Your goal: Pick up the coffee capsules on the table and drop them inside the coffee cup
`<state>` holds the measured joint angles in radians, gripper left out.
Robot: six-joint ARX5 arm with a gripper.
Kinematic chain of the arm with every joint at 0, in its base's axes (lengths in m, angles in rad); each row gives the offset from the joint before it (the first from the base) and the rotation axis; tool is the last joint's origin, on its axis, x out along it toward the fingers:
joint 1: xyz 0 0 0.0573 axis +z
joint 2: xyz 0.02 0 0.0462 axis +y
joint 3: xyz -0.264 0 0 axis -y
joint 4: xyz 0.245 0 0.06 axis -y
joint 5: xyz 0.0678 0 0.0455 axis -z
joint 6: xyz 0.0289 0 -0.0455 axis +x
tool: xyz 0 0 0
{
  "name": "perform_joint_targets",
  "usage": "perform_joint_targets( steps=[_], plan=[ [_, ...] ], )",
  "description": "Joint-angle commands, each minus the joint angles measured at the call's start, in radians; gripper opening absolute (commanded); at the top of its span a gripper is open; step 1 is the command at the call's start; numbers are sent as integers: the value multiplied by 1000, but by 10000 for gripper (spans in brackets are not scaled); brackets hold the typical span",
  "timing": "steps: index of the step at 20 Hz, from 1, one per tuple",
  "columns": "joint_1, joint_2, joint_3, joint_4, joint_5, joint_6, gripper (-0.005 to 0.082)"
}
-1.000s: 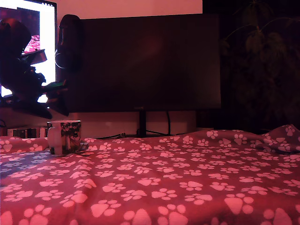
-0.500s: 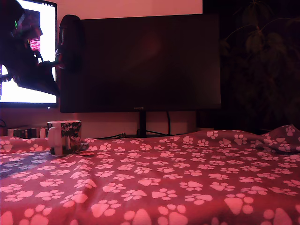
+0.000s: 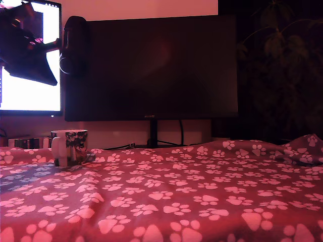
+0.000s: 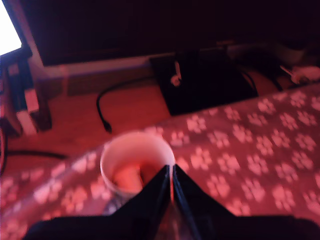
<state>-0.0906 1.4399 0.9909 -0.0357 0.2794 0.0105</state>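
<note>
With the gripper (image 4: 171, 182) closed and empty above the cup (image 4: 136, 162) at lower centre of the wrist view, two pale shapes inside look like capsules, so lift straight up, clear of its rim.

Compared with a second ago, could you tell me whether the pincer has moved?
Yes. The pincer has risen, from just above the coffee cup to high against the lit screen.

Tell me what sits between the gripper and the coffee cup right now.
Nothing. In the exterior view the gripper hangs high above the coffee cup with only open air between them. The wrist view looks down past the closed fingertips into the cup.
</note>
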Motion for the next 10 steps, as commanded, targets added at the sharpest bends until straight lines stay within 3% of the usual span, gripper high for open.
perform_joint_targets(
  steps=[1,10],
  plan=[
    [-1,-27,-68,16,0,9,-14],
    [16,-236,-337,128,-1,-32,-14]
  ],
)
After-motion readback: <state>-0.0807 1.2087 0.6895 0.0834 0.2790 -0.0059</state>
